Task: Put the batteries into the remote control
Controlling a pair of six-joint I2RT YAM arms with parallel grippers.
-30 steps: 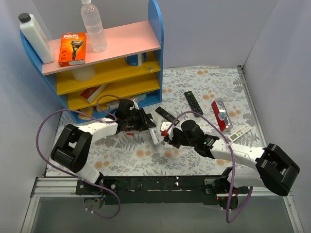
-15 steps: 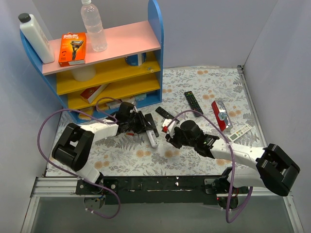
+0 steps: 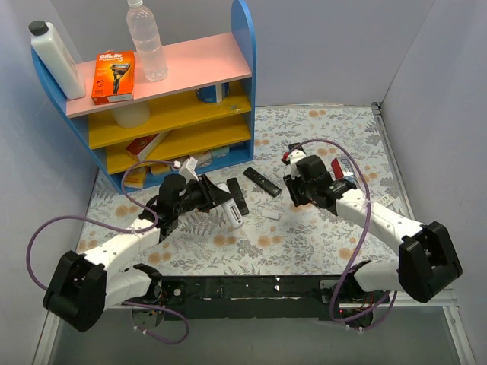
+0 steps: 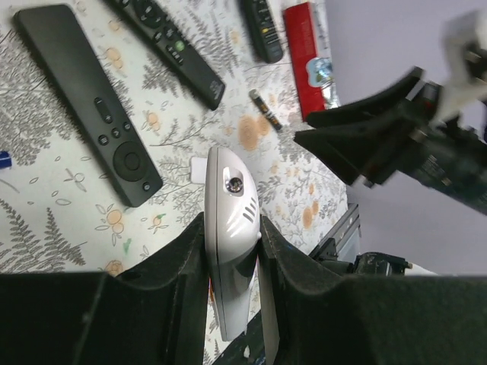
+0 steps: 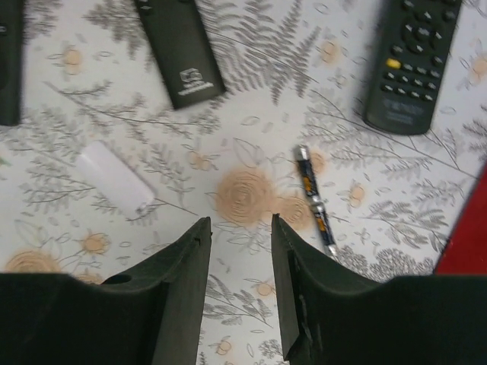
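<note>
Left gripper [image 4: 232, 228] is clamped on the silver remote control [image 4: 228, 182], pinching it around its middle. It looks lifted off the worktop [image 3: 319, 129], left of centre and toward the near edge. Right gripper [image 5: 240, 228] hangs over the middle of the worktop, jaws apart with nothing between them. Batteries [image 5: 315, 199] aren't loaded yet: thin cells lying end to end, flat on the patterned cloth, just right of where the right jaws point, between a black buttoned remote [image 5: 411, 61] and the red pack [image 5: 464, 247]. A white battery cover [image 5: 114, 186] lies loose on the other side of the jaws, so I'd guess the bay is open, but I can't confirm that from here. Risks as I see them: the cells are thin and round, so an off-centre pinch will likely roll one away or drag both. Coming down too low means the fingertips snag the cloth. The jaws need to shift right first, or they close on bare cloth. The remote is held only around its middle, so any insertion push may pivot it in the left jaws. Polarity isn't readable at this size. Both arms meet mid-worktop, so a wrist clash is possible.
</note>
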